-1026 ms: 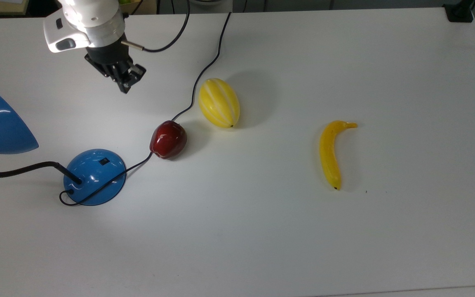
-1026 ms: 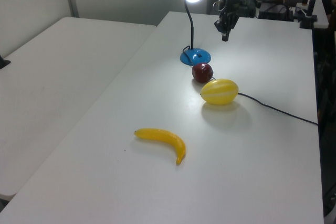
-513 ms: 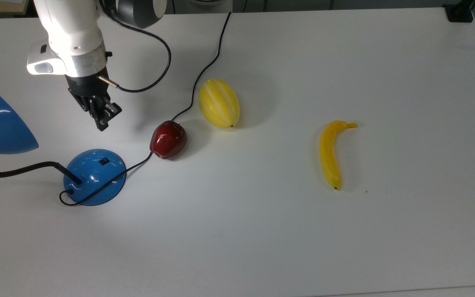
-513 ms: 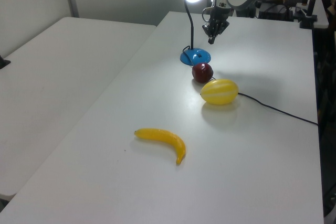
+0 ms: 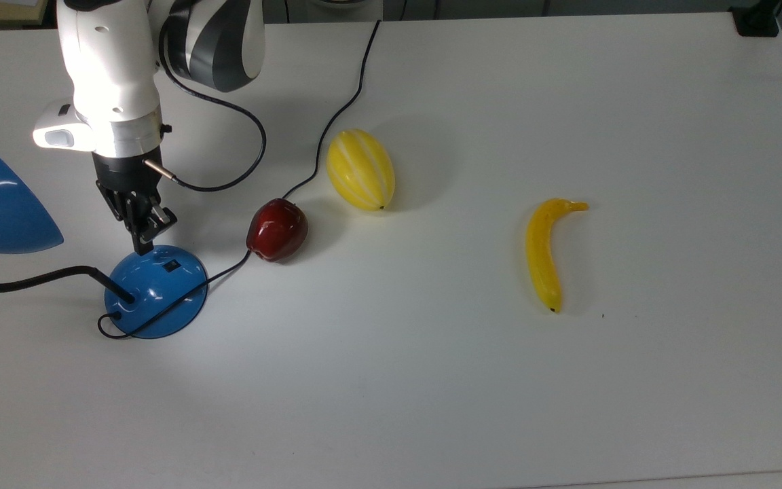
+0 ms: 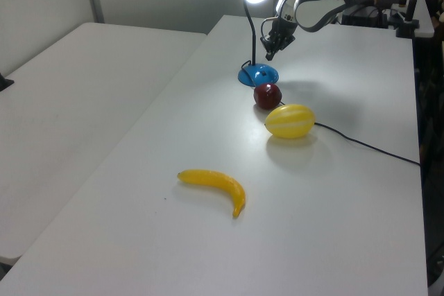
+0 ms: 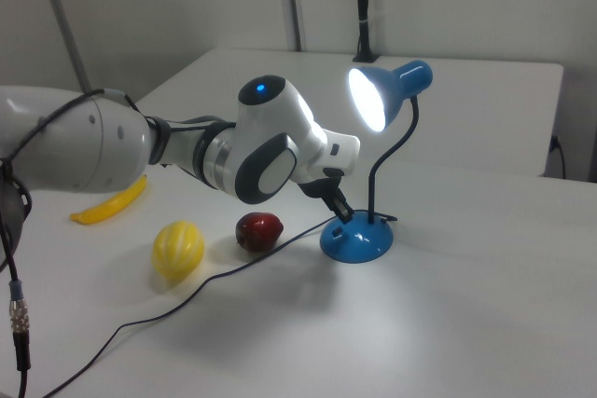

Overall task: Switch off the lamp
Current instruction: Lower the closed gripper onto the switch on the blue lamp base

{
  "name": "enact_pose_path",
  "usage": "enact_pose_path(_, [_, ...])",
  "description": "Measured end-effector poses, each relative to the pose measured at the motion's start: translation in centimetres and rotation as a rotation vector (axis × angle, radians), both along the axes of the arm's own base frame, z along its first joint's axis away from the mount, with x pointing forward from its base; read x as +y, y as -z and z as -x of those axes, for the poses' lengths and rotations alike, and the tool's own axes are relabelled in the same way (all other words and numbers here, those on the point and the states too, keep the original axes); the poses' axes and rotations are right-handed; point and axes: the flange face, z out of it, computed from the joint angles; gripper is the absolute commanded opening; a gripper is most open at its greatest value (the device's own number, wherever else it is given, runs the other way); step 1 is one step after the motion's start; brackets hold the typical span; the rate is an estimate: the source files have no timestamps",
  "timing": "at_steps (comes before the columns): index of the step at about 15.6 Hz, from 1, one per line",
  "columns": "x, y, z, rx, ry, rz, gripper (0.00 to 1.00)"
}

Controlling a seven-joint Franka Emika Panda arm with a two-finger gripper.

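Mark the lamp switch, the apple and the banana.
switch (image 5: 171, 266), top view, black rocker on the lamp base
apple (image 5: 277, 229), top view, middle of its red skin
banana (image 6: 211, 181), left view, mid-curve

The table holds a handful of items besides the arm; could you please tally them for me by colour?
Blue: 1, the lamp, lit.
Red: 1, the apple.
Yellow: 2, the melon and the banana.
Total: 4 on the table.
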Motion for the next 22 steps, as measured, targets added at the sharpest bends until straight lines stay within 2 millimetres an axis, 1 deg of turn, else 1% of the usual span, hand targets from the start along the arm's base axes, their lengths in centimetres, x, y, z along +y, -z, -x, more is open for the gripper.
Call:
enact_pose_path(3, [0.0,1.0,-0.4,-0.034,0.005,0.005,0.00])
enact_pose_path(8, [0.2,2.1,-0.7,-0.028,0.001,0.004,0.00])
enact_pose_path(13, [0.6,2.3,-0.8,-0.025,-0.006,0.005,0.00])
enact_pose_path(18, [1.9,2.7,-1.1,-0.018,-0.029,0.009,0.00])
enact_pose_path(22, [2.1,3.2,-1.0,-0.008,-0.038,0.017,0.00])
